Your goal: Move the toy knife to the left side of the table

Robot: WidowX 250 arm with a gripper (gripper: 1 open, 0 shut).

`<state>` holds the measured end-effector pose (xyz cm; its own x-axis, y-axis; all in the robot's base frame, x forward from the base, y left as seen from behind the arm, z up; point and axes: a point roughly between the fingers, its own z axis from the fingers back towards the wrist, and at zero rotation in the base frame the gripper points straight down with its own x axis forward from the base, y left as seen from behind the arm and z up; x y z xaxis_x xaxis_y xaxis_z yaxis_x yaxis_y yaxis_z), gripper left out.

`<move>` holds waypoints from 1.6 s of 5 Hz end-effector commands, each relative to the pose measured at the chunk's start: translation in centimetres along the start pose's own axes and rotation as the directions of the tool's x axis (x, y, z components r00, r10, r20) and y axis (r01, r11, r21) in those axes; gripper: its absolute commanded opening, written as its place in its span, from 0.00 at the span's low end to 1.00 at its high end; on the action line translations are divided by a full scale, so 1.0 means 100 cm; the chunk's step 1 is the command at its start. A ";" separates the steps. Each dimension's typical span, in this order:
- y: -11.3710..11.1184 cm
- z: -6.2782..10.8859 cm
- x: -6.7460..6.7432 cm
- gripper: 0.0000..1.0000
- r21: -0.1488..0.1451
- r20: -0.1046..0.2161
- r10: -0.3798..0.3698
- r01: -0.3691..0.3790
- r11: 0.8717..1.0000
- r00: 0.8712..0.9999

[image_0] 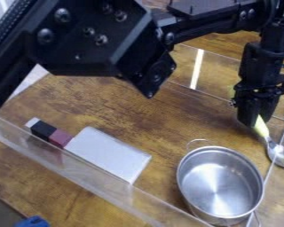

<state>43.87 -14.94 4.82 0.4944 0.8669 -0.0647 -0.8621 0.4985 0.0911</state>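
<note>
at the near left of the table (132,102) lies a flat grey cleaver (91,149) with a black-and-maroon handle, beside the clear acrylic wall (61,158). to its right, near the front, sits a round steel pot (220,183). at the far right the gripper (254,117) points down, its jaws closed on the yellow-green handle of the toy knife (268,142), whose silver head hangs low just right of the pot's rim.

A single camera is looking down at an angle from behind the arm's shoulder (97,44), whose dark housing is looming close and filling the upper left. It is facing across the table (132,106), sitting fairly near, taking in the clear walls (61,160).
</note>
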 end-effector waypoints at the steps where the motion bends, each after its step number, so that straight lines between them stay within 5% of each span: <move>1: -0.005 0.028 -0.004 0.00 -0.070 0.029 -0.011 0.013 0.997 1.000; 2: 0.007 0.029 0.004 0.00 -0.063 0.034 -0.016 0.018 0.998 0.999; 5: 0.036 0.092 0.024 0.00 -0.113 -0.062 0.041 -0.048 0.992 0.997; 7: 0.053 0.140 0.015 0.00 -0.128 -0.091 -0.127 0.115 0.985 0.988; 8: 0.073 0.143 0.027 0.00 -0.151 -0.115 -0.103 0.085 0.985 0.988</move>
<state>40.56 -9.82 15.32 0.5591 0.7945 -0.2369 -0.8122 0.5823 0.0362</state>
